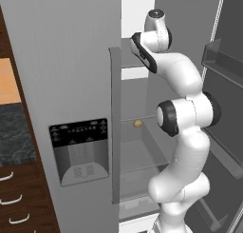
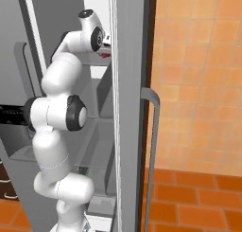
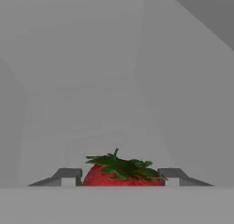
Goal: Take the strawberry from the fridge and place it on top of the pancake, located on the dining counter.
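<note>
The strawberry point(image 3: 121, 175), red with a green leafy cap, sits between my two fingertips in the hand view, and both dark tips press against its sides. My gripper point(image 3: 119, 178) is shut on it, up on a high shelf inside the open fridge point(image 1: 71, 84). From the right base view the hand point(image 2: 107, 46) reaches in behind the door edge, with a speck of red under it. The pancake and the dining counter are out of view.
A small yellowish lump point(image 1: 137, 123) lies on a lower fridge shelf. The open right door point(image 1: 223, 108) with its bins stands close to my arm. A door edge with a long handle point(image 2: 153, 131) is just right of the arm. Dark wood drawers point(image 1: 14, 203) are at the left.
</note>
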Robot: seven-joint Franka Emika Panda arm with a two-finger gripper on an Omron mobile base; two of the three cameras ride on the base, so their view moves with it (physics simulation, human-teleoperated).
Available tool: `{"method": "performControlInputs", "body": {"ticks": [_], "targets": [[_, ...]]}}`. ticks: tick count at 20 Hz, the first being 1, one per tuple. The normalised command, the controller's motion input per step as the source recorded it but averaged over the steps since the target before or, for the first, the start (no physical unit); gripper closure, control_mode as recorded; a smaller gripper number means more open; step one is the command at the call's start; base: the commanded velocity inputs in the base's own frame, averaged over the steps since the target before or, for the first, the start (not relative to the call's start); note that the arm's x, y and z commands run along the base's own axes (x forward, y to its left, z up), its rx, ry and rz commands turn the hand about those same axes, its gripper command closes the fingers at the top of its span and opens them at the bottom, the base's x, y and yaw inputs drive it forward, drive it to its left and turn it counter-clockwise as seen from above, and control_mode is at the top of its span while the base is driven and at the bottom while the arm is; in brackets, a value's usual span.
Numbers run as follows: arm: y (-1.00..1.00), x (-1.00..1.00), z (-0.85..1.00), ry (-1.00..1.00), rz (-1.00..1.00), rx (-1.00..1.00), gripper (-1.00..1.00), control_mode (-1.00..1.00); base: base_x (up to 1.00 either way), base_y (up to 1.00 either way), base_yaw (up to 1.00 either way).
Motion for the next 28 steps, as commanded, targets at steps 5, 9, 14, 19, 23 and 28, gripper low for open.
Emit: {"method": "performControlInputs", "body": {"ticks": [5, 9, 14, 19, 23, 28], "targets": [[0.04, -0.49, -0.21, -0.09, 0.01, 0.00, 1.00, -1.00, 0.00, 0.00, 0.00], [0.05, -0.97, -0.03, -0.16, 0.04, 0.02, 1.00, -1.00, 0.00, 0.00, 0.00], [0.03, -1.00, 0.00, -0.01, 0.08, 0.05, 1.00, -1.00, 0.00, 0.00, 0.00], [0.08, -1.00, -0.01, 0.05, 0.13, 0.00, 1.00, -1.00, 0.00, 0.00, 0.00], [0.32, -1.00, -0.31, 0.20, 0.15, -0.02, 1.00, -1.00, 0.00, 0.00, 0.00], [0.06, -1.00, -0.60, 0.27, 0.11, 0.00, 1.00, -1.00, 0.00, 0.00, 0.00]]}}
